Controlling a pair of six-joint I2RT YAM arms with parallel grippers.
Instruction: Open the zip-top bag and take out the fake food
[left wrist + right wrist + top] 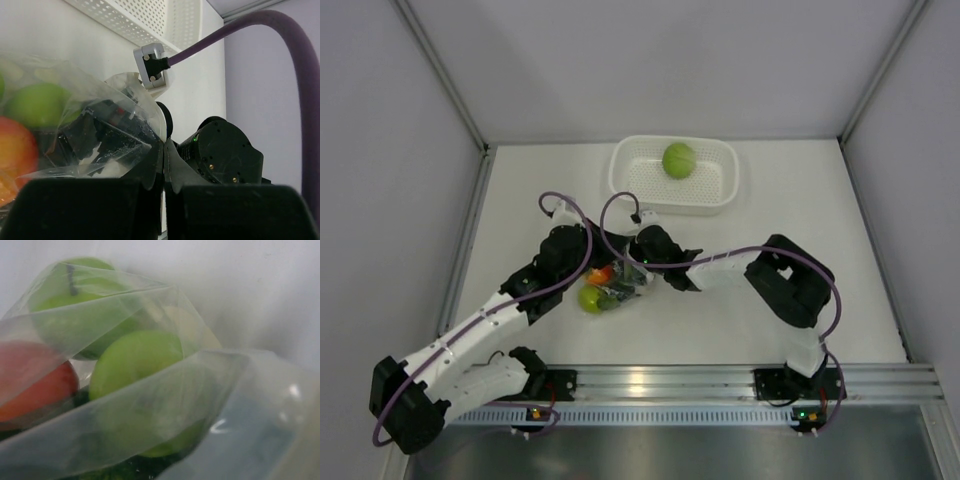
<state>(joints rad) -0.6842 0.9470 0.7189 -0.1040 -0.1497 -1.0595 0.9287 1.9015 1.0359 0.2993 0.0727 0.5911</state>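
Reckoning the small clear crinkly zip-top bag point(620, 288), on the bench point(770, 300) near-side of the white perforated plastic basket point(620, 172), is light, limp, slippery film over hard plastic fruit point(135, 360): left fingers point(150, 172) clenched on one mouth lip, right fingers point(642, 266), can't tell if spread, best pinch the opposite lip.

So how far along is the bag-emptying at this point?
Done: the zip-top bag looks open, and one green fruit lies in the white basket. In hand: the left gripper pinches the bag's edge while the right gripper is at its mouth. Left: a red-orange fruit and at least two green fruits are inside the bag.
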